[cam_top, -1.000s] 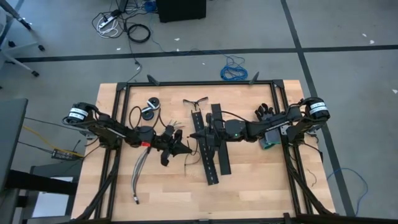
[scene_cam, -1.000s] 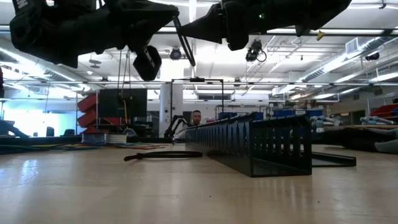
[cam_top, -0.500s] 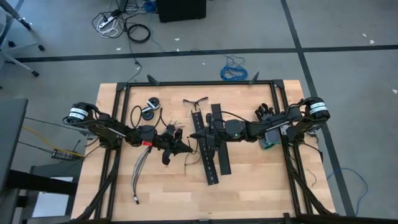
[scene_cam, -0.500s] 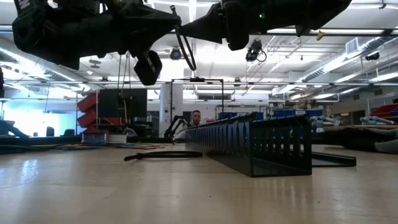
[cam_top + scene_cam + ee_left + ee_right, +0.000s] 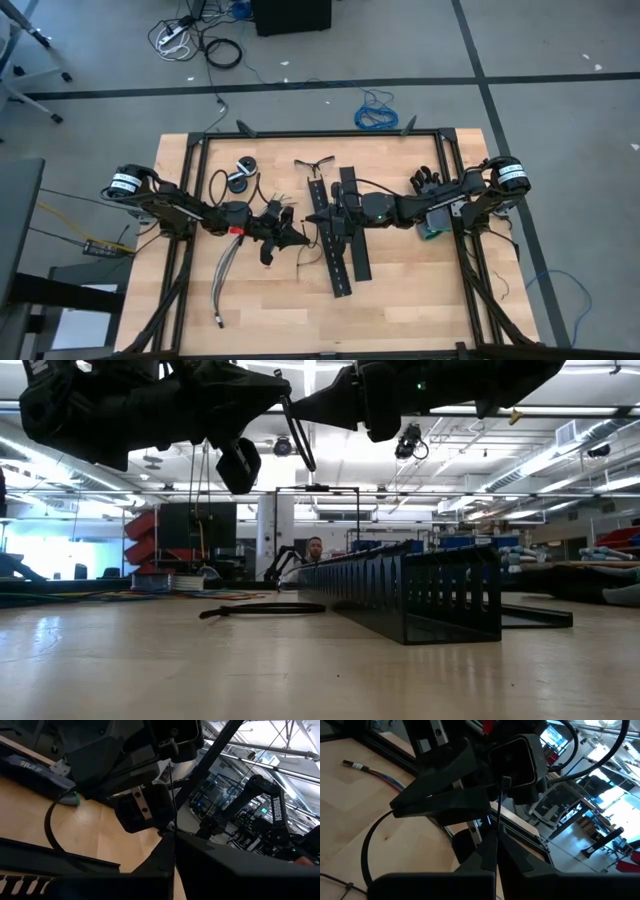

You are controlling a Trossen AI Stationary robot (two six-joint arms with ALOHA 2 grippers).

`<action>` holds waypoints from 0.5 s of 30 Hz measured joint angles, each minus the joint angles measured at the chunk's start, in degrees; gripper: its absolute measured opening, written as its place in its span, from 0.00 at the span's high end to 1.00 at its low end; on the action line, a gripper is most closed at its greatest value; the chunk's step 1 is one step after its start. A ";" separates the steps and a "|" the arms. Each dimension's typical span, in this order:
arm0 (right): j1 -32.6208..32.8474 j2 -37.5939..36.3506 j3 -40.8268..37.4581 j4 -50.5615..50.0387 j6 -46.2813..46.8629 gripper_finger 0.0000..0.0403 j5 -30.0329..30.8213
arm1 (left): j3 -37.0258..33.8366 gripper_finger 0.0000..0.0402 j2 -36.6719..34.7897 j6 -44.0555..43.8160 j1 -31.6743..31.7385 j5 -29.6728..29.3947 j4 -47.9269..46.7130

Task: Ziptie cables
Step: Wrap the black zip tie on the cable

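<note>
Mid-table, above the wood: left gripper [image 5: 290, 237] and right gripper [image 5: 318, 217] nearly tip to tip, both pinched shut on one thin black plastic ziptie [image 5: 496, 822], which curls into a loop [image 5: 367, 852] below. Loose grey-brown wire bundle [image 5: 226, 265] lies flat, just left of the left gripper. Overhead barely shows the strip; wrist views do. Looks threaded, unclear.

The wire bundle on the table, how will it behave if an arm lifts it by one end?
The cables lie in a loose curve, so they would probably droop. The strands splay apart at one end, so some may slip free. Being thin wires, they look light.
</note>
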 joint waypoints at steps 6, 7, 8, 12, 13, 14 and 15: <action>0.00 0.00 0.00 -0.10 0.00 1.00 -0.02 | 0.00 1.00 0.00 -0.09 0.04 0.09 0.11; 0.00 0.00 0.00 -0.12 0.00 1.00 -0.02 | 0.00 1.00 0.01 -0.09 0.05 0.09 0.11; 0.00 0.00 0.00 -0.12 0.00 1.00 -0.02 | 0.00 1.00 0.01 -0.16 0.13 0.11 0.11; 0.00 0.00 0.00 -0.43 0.00 1.00 -0.04 | 0.00 1.00 0.00 -0.46 0.66 0.57 0.11; 0.00 0.00 0.00 -0.59 0.00 1.00 -0.04 | 0.00 1.00 0.00 -0.51 0.75 0.78 0.13; 0.00 0.00 0.00 -0.80 0.00 1.00 -0.04 | 0.00 1.00 0.00 -0.53 0.84 0.99 0.13; 0.00 0.00 0.00 -0.94 0.00 1.00 -0.04 | 0.00 1.00 0.00 -0.53 0.95 1.04 0.13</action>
